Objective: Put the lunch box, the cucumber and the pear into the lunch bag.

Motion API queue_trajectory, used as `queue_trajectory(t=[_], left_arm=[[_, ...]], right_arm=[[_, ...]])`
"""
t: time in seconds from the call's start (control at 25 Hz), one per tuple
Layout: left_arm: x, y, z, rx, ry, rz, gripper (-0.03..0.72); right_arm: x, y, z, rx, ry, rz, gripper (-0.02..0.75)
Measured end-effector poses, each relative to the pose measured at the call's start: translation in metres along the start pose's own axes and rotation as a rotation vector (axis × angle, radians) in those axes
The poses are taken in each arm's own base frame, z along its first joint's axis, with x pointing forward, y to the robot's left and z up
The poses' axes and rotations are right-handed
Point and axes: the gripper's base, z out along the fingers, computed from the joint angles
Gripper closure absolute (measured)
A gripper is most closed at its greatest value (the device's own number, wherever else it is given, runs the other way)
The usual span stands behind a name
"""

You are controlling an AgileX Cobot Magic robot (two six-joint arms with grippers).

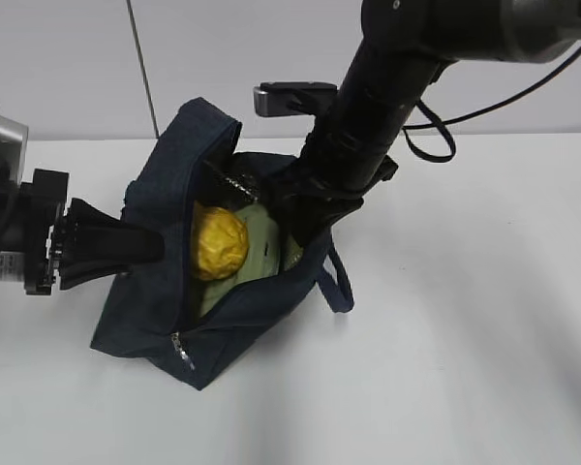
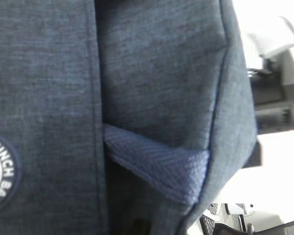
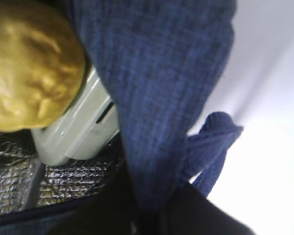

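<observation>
surface: white table | directly on it: navy lunch bag, open-topped

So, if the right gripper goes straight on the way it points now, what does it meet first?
Most likely the lunch bag itself: the right gripper is already at the bag's right wall, pointing down into it. The lunch box lies just beyond, though depth is unclear.

A plain white tabletop is seen across the exterior view, evenly lit, with soft shadows cast on it. Behind it a pale grey wall is shown, crossed by a thin dark slanted seam. No windows are shown
</observation>
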Motion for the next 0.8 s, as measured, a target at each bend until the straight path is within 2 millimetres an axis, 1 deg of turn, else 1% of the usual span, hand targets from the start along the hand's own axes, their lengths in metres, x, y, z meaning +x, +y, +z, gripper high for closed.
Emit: queue_trajectory(t=[0.04,0.16,0.4,0.56,0.68,0.8], left_arm=[[0.0,0.0,0.0,0.003,0.001,0.002,0.687],[-0.002,-0.007,0.006,0.017,0.018,0.029,0.687],[0.0,-0.03,0.032,0.036,0.072,0.117,0.687],[0.004,-0.036,0.044,0.015,0.083,0.141,0.687],[0.007,-0.04,0.05,0.012,0.082,0.142,0.687],[0.009,-0.045,0.056,0.023,0.078,0.135,0.687]], right_arm=[[0.001,0.002,-0.008,0.011,-0.004,-0.012,0.73],[0.004,0.005,-0.024,0.027,-0.006,-0.031,0.73],[0.012,0.006,-0.045,0.095,0.03,-0.038,0.731],[0.017,0.005,-0.061,0.163,0.03,-0.047,0.732],[0.018,0.007,-0.071,0.174,0.012,-0.049,0.732],[0.019,0.007,-0.072,0.174,0.01,-0.049,0.733]])
